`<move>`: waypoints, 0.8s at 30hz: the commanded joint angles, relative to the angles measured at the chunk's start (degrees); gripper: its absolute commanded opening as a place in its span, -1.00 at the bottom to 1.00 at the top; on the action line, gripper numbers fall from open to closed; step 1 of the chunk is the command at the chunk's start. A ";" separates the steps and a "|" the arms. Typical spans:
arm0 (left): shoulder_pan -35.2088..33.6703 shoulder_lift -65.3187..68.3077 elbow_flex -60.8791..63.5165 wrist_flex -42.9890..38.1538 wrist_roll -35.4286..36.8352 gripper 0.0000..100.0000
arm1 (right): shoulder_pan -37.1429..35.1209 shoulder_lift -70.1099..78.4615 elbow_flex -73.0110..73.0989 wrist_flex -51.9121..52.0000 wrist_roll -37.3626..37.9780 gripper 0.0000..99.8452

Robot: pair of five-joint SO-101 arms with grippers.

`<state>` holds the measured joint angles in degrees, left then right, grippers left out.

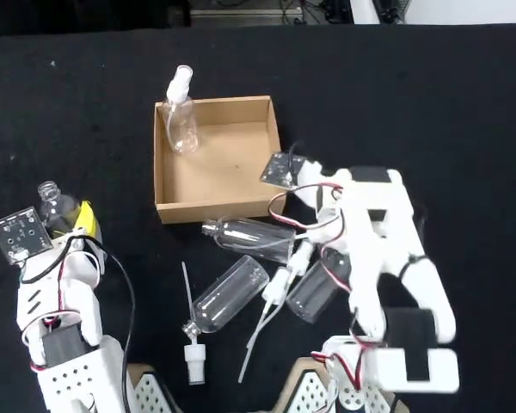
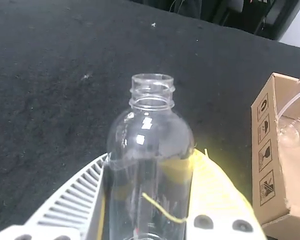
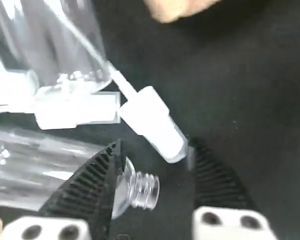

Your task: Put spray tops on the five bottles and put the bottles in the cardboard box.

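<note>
High view: left hand (image 1: 66, 222) pinches capless bottle (image 1: 53, 200) near box (image 1: 213, 209); right hand (image 3: 152, 155) spread astride spray top (image 3: 152, 125).

Bright, even light from above falls on a matte black table (image 1: 430, 103), where shadows barely register. In the high view, the white shell of the right arm (image 1: 387, 258) toward 4 o'clock glows almost washed out. In the left wrist view, small white glints sit on the shoulder of the clear bottle (image 2: 149, 145).
</note>
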<state>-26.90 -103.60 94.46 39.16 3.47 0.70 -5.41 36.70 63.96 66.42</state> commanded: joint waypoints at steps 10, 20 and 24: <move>0.40 -0.79 0.31 -0.18 5.01 -0.76 | -0.88 7.60 -5.85 1.32 9.67 -0.57; 0.31 -0.79 0.31 -0.18 5.01 -0.76 | 1.32 7.08 -10.33 10.02 11.87 -0.97; 0.31 -0.79 0.31 -0.18 5.01 -0.76 | 5.19 4.70 -15.69 15.91 11.96 -0.98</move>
<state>-26.90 -103.60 95.34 39.16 7.87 2.29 3.47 26.77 75.74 77.76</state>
